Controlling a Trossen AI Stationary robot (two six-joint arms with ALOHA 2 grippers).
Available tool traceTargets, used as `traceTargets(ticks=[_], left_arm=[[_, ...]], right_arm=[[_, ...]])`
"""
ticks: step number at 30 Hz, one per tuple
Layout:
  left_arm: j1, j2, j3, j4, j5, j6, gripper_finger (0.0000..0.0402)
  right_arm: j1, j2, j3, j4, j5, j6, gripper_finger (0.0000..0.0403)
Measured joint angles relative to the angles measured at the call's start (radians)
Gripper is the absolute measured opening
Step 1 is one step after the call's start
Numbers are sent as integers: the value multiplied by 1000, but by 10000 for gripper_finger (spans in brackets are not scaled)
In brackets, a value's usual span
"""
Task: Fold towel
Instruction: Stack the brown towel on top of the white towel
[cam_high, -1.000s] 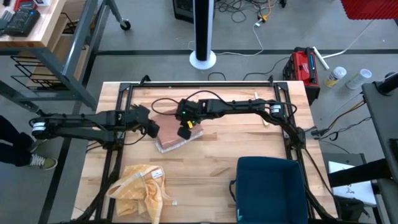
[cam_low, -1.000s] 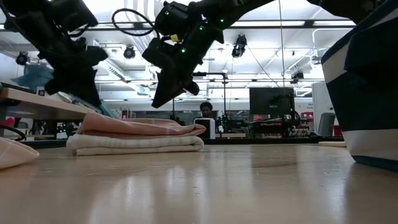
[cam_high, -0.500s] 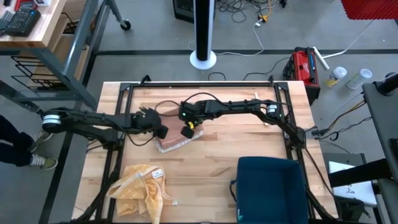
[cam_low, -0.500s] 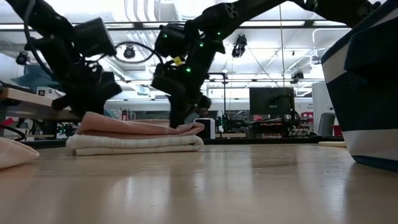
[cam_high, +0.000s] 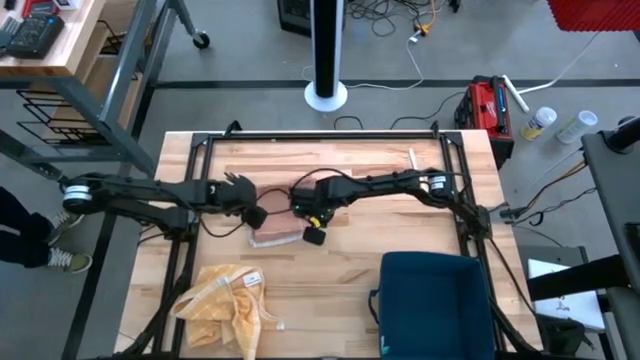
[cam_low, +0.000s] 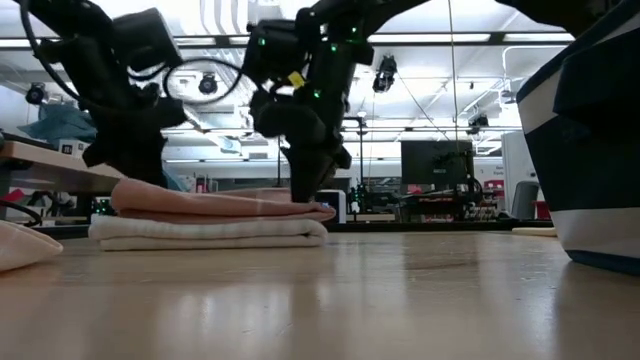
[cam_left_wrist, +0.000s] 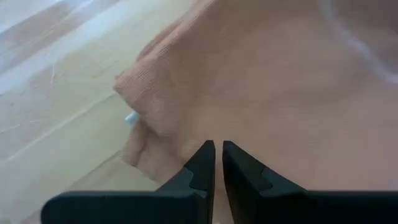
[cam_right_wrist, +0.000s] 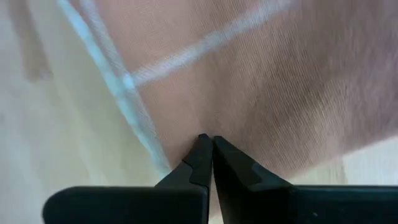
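Both closed end effectors — left (cam_high: 256, 215), right (cam_high: 314, 236) — have come down onto the folded towel (cam_high: 280, 232) mid-bench (cam_high: 340, 280), pressing it flatter — the fold looks nearly finished.

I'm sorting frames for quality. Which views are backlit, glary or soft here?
Low view: bright ceiling lights leave both arms as silhouettes over the folded towel, and the table shows a sheen. Left wrist view: the towel's far part is soft, the fingers sharp. Right wrist view: the cloth is slightly soft. High view: evenly lit, no strong glare.
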Motion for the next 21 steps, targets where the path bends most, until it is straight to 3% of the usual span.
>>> traceTargets(ticks=[8, 13, 21], left_arm=[[-61, -66, 1, 53, 3, -4, 21], [-104, -77, -1, 96, 9, 12, 21], [-174, 7, -2, 273, 93, 64, 21]], right_arm=[[9, -65, 0, 107, 16, 7, 8], [9, -90, 0, 107, 91, -5, 8], [26, -126, -26, 82, 98, -19, 8]])
